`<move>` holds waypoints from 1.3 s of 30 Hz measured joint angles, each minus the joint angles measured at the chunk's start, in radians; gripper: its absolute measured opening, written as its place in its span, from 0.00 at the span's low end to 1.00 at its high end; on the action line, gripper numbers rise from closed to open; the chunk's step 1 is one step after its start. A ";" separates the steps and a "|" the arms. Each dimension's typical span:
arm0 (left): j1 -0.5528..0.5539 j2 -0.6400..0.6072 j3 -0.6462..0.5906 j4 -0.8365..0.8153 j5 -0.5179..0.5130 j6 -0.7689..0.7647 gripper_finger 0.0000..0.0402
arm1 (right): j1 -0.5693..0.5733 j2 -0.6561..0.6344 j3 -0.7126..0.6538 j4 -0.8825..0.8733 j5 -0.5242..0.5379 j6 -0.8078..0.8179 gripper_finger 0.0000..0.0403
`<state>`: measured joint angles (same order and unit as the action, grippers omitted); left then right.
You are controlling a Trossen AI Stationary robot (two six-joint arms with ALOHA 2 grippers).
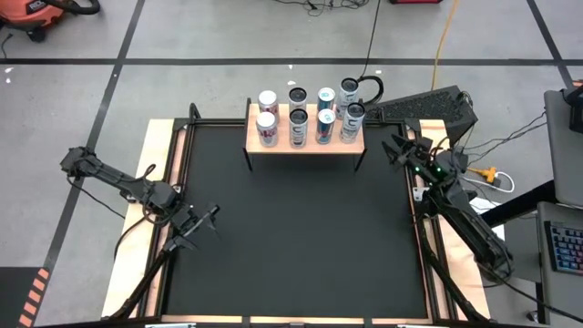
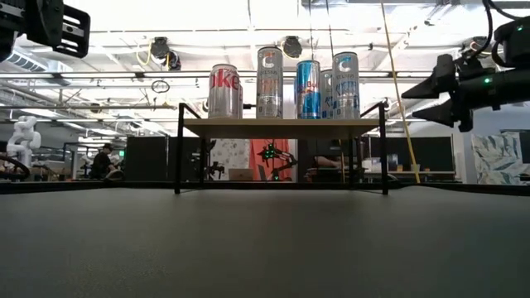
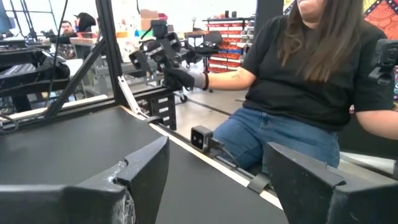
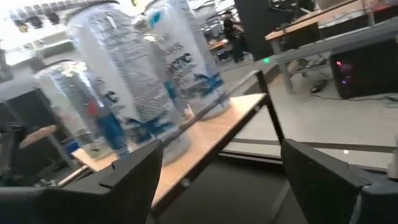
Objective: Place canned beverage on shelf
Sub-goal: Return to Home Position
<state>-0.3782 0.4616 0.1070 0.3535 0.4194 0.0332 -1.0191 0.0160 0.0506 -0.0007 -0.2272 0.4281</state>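
Cans [image 1: 299, 126] line the shelf [image 1: 282, 144]; left pincer [image 1: 202, 226], right pincer [image 1: 392, 148] gape (person [image 3: 298, 74], unseen from above, fills left wrist view).

The black tabletop [image 1: 291, 237] carries the wooden shelf [image 1: 283, 144] at its far edge, and on it eight cans [image 1: 298, 127] stand upright in two rows.

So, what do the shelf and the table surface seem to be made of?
The shelf top looks like light matte wood, by its pale tan colour. Its legs seem thin black metal. The table looks covered by a dark matte sheet, material unclear.
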 joint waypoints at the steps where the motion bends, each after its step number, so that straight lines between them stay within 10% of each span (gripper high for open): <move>1: 0.000 0.000 0.000 0.000 0.000 0.000 0.67 | 0.000 0.006 -0.001 0.007 0.013 -0.001 0.77; 15: 0.000 0.000 0.000 -0.032 0.001 0.054 0.67 | 0.000 0.016 -0.003 -0.030 0.265 -0.156 0.77; 32: 0.000 0.000 0.000 -0.059 0.030 0.059 0.67 | 0.000 0.031 -0.004 -0.050 0.226 -0.310 0.77; 39: 0.000 0.001 0.001 -0.039 -0.298 -0.031 0.67 | 0.000 0.071 -0.005 -0.050 0.215 -0.310 0.77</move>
<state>-0.3782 0.4625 0.1081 0.3149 0.1217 0.0023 -1.0191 0.0872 0.0460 -0.0504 -0.0123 0.1184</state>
